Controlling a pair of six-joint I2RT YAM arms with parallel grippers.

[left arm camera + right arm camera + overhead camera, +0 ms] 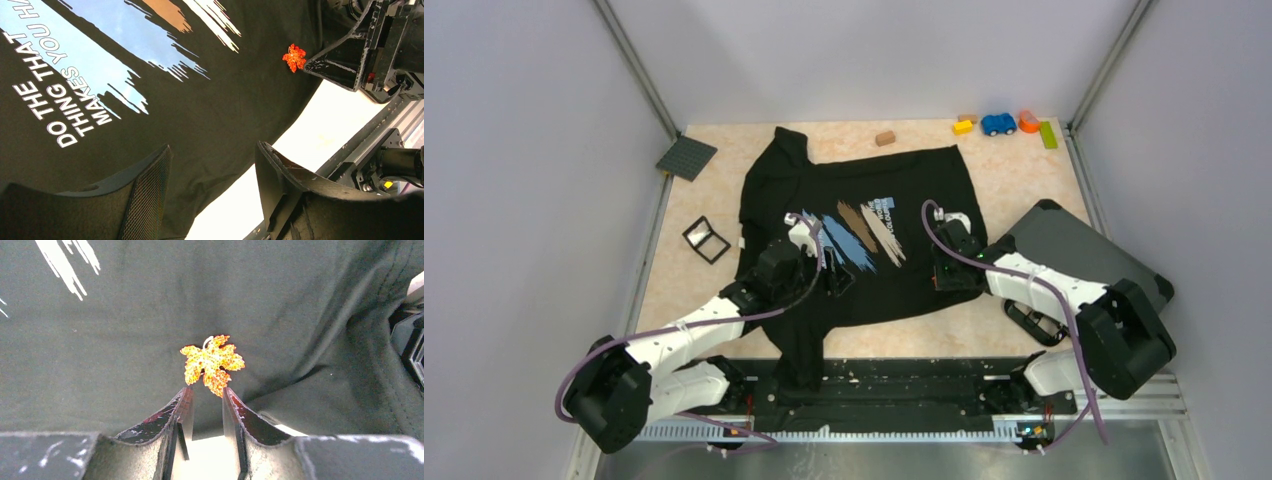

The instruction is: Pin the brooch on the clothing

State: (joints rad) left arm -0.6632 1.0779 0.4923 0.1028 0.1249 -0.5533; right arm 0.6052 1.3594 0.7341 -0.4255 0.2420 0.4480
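The clothing, a black T-shirt [864, 220] with brush-stroke print, lies flat on the table. The brooch [212, 361], a tiny orange-red leaf, lies on the shirt's plain lower part near the hem; it also shows in the left wrist view [294, 57]. My right gripper [206, 389] is low over the hem, its jaws a narrow gap apart, with the brooch's lowest lobe just at the tips [940, 274]. I see no grip on it. My left gripper [214, 147] is open wide and empty above the shirt's lower edge [829, 275].
A dark grey hard case [1074, 255] lies right of the shirt. A black-framed clear box [706, 239] and a grey baseplate [686, 157] lie left. A brown block [885, 138], a yellow block [962, 126], a blue car [998, 124] and an orange piece [1028, 122] sit along the back.
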